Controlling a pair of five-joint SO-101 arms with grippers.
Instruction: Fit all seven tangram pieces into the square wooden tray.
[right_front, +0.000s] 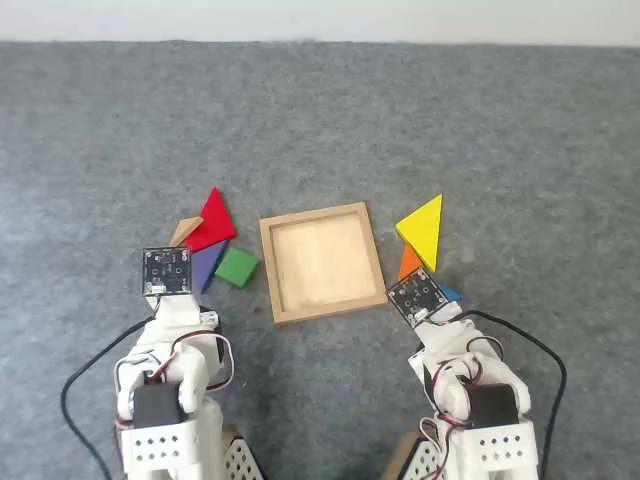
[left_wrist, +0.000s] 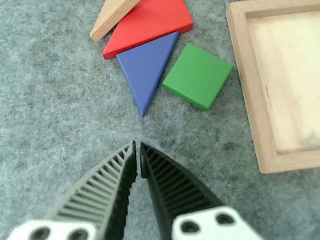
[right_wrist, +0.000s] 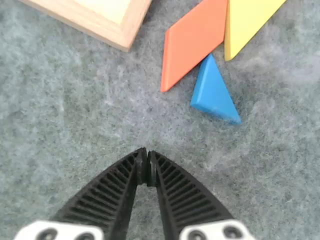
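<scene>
The square wooden tray (right_front: 271, 262) lies empty in the middle of the grey mat. To its left lie a red triangle (right_front: 213, 221), a tan wooden piece (right_front: 184, 231), a dark blue triangle (right_front: 207, 264) and a green square (right_front: 237, 267). To its right lie a yellow triangle (right_front: 424, 230), an orange parallelogram (right_front: 409, 261) and a light blue triangle (right_front: 451, 294). My left gripper (left_wrist: 137, 147) is shut, its tips just short of the dark blue triangle (left_wrist: 145, 66). My right gripper (right_wrist: 147, 152) is shut on nothing, a little short of the light blue triangle (right_wrist: 214, 93) and the orange parallelogram (right_wrist: 191, 41).
Grey felt covers the whole table, with open room beyond the tray toward the far edge. Both arm bases and their cables (right_front: 545, 360) stand at the near edge.
</scene>
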